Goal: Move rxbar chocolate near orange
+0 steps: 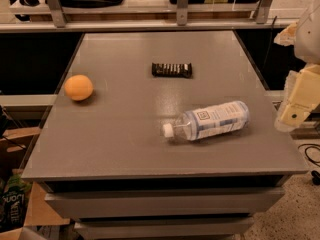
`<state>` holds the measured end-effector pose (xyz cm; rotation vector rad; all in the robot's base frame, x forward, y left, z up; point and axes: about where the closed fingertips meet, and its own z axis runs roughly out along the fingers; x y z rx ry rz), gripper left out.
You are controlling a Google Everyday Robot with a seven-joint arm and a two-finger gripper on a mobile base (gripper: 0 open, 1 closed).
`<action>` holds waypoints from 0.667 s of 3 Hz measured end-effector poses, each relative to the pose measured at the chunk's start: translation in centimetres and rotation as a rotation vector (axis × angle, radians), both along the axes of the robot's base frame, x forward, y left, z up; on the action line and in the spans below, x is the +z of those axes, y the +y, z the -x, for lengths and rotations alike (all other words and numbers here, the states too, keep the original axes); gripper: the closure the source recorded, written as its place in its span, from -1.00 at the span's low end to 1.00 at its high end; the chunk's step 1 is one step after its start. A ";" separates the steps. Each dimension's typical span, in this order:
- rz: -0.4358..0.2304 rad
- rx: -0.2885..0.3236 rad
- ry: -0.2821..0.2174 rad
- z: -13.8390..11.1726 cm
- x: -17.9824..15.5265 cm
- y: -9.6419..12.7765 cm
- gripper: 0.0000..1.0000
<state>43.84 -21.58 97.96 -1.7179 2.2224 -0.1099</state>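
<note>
**Rxbar chocolate** (172, 70): a flat bar in a dark wrapper with pale lettering. It lies on the grey table (125, 144) with its long side running left to right, about mid-width in the far half of the top. Nothing touches or holds it.

**Orange** (78, 87): a round fruit close to the table's left edge, slightly nearer than the bar. It is well apart from the bar, with bare tabletop between the two.

**Water bottle** (210, 121): clear plastic, lying on its side with the white cap pointing left, in the near right part of the top. It is not one of the task's things. It sits nearer than the straight line from bar to orange, not on it.

**Gripper** (296, 106): a pale cream assembly at the right edge of the view. It is out past the table's right edge, roughly level with the bottle and well apart from the bar. Whether it is spread or closed cannot be told.

**Progress, as judged:**
- **Done:** none of the task appears done, since the bar is not near the orange.
- **Left:** reaching in from the right, taking hold of the bar, carrying it left and setting it beside the fruit.
- **Risks:** the bar lies low on the surface, so the grasp probably calls for a pinch from above. The orange could roll if nudged.
</note>
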 end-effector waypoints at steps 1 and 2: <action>0.000 0.000 0.000 0.0 0.0 0.0 -1.00; -0.011 -0.016 -0.036 -1.2 0.6 0.2 -1.00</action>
